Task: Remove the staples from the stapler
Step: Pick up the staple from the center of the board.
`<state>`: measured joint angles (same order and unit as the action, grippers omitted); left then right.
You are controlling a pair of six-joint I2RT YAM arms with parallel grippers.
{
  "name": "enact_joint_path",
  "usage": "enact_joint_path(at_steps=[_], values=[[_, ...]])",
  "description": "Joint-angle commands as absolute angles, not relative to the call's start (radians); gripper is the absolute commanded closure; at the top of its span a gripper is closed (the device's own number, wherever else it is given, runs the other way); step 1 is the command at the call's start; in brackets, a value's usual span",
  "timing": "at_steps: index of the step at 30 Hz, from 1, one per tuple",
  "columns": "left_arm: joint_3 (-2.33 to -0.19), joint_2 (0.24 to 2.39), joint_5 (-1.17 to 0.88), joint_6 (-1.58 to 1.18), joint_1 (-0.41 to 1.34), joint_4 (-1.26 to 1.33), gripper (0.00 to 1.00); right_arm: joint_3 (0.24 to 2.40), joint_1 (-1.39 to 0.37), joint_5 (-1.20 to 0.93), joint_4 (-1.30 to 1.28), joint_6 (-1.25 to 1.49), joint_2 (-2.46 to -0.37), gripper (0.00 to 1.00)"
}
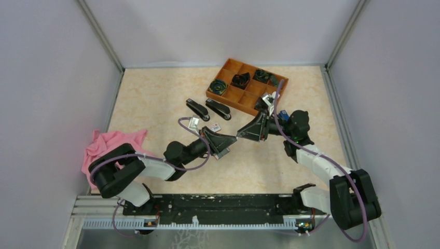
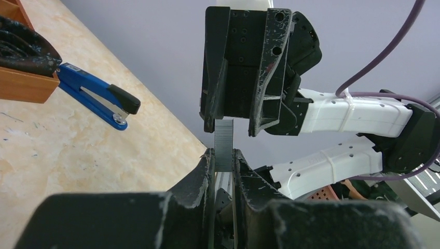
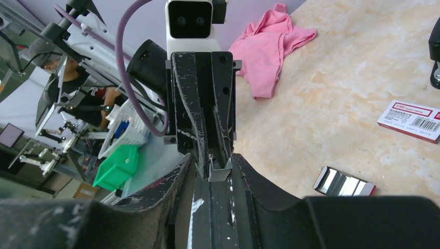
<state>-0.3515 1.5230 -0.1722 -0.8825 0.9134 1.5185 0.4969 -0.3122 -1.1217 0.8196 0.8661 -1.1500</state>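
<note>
A ribbed silvery-grey strip of staples [image 2: 223, 142] stands between the tips of both grippers, held above the table. My left gripper [image 2: 223, 155] is shut on its lower end. My right gripper [image 2: 232, 127] faces it tip to tip, its fingers wider apart than the strip, one finger touching the upper end. In the right wrist view the strip [image 3: 220, 174] shows end-on as a U between the right gripper's [image 3: 214, 161] fingers. In the top view the grippers meet at mid-table, left [image 1: 232, 138] and right [image 1: 242, 134]. Two dark staplers [image 1: 197, 109] [image 1: 218, 109] lie shut behind them; a third, by the tray, is blue.
An orange compartment tray [image 1: 231, 96] with dark items stands at the back right. A small white and red box [image 3: 412, 120] and a shiny silvery metal piece [image 3: 342, 181] lie on the table near the grippers. A pink cloth [image 1: 111, 145] lies at the left edge.
</note>
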Motion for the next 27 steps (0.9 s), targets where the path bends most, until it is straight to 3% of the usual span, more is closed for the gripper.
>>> enact_joint_path(at_steps=[1,8,15,20,24,27], values=[[-0.378,1.515,-0.182,-0.902,0.912,1.730,0.92,0.500,-0.322,-1.125,0.900,0.890,-1.139,0.70],[-0.379,1.542,-0.188,-0.922,0.912,1.767,0.87,0.498,-0.321,-1.126,0.897,0.881,-1.135,0.84],[-0.336,1.519,-0.165,-0.896,0.912,1.756,0.61,0.515,-0.321,-1.127,0.822,0.807,-1.117,0.85],[-0.203,1.408,-0.110,-0.817,0.910,1.690,0.50,0.568,-0.322,-1.089,0.545,0.559,-1.067,0.85],[-0.078,1.205,-0.080,-0.723,0.909,1.433,0.45,0.636,-0.324,-1.040,0.316,0.366,-1.042,0.84],[-0.064,0.942,-0.043,-0.619,0.908,0.979,0.39,0.698,-0.378,-0.941,0.143,0.217,-1.049,0.84]])
